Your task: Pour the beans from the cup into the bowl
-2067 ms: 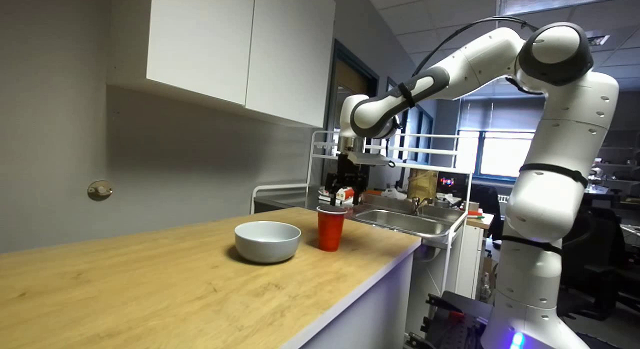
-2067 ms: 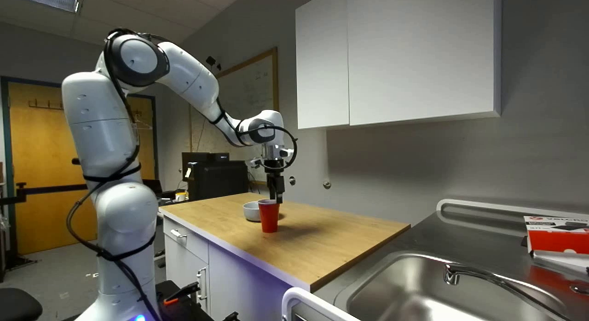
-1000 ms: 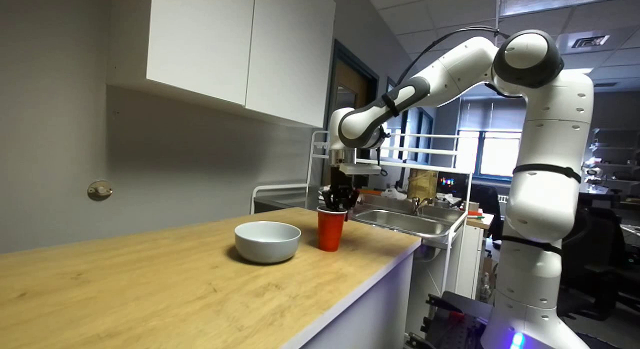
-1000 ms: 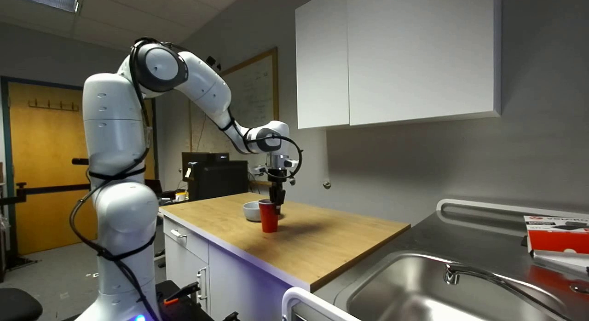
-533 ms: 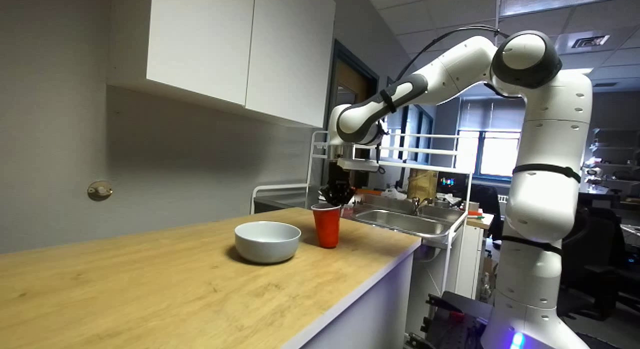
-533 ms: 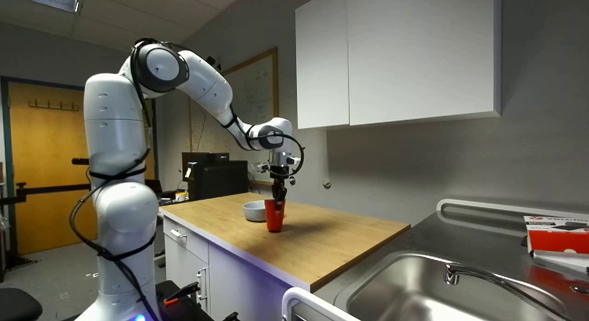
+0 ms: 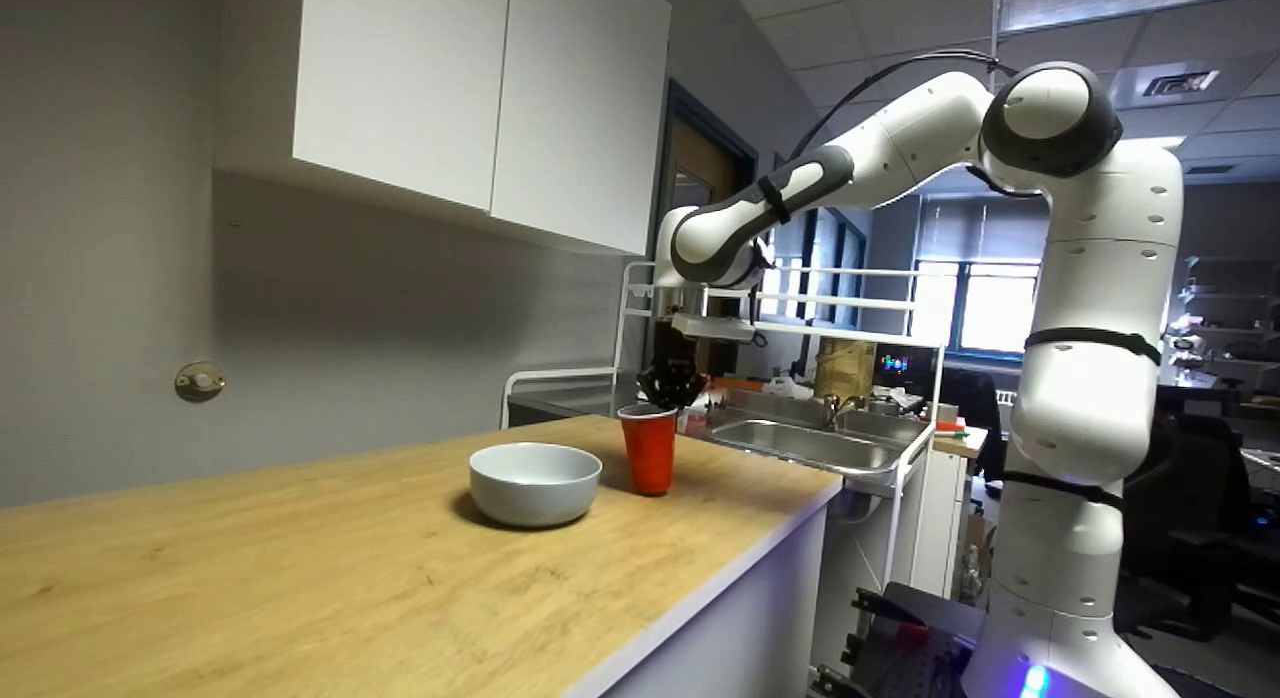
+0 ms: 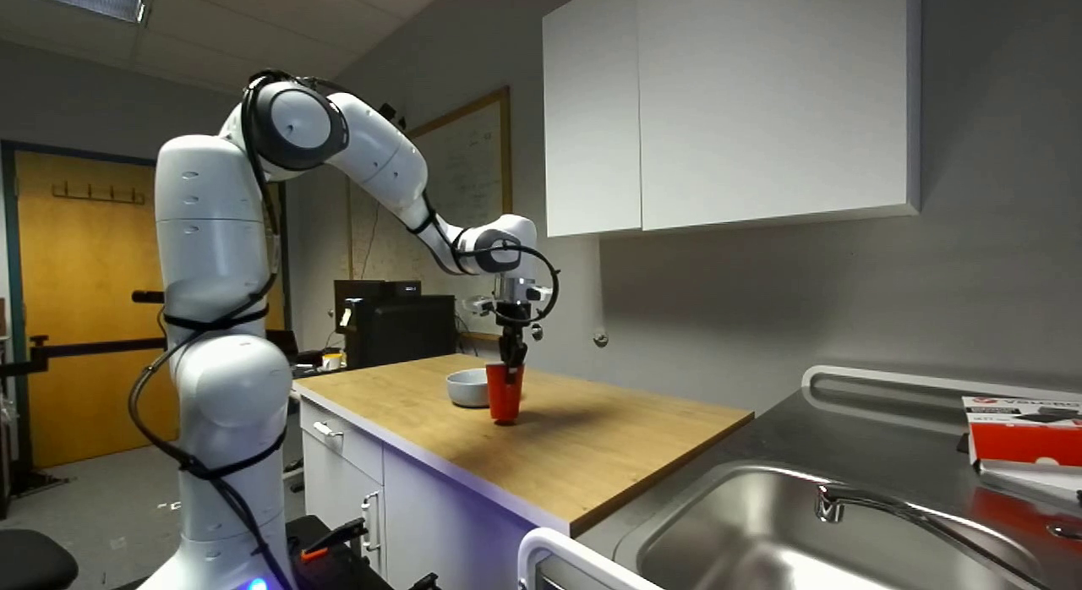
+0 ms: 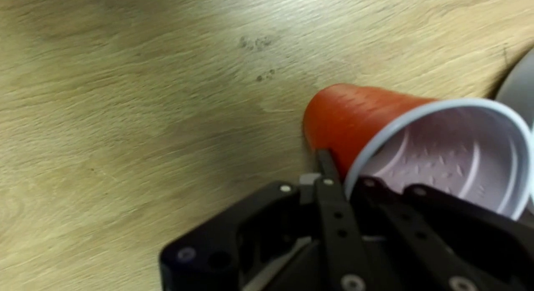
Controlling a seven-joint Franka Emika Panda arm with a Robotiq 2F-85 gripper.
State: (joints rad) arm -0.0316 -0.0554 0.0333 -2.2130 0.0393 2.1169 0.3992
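A black pincer (image 9: 348, 169) clamps the wall of a slightly tilted red cup (image 7: 650, 456), near a pale grey bowl (image 7: 535, 493) on a wooden tabletop (image 7: 330, 578). The wrist view shows the cup's whitish, ridged inside and light rim; neither container's bottom can be made out.

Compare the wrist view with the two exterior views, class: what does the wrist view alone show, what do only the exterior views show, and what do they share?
Only the wrist view looks deep into the red cup, at specks on its pale inside, too blurred to identify.

Only the exterior views show the sink, the wall cabinet and the white robot arm.

Shared: the wooden counter, the cup, the end effector at its rim, and the bowl, just an edge in the wrist view.
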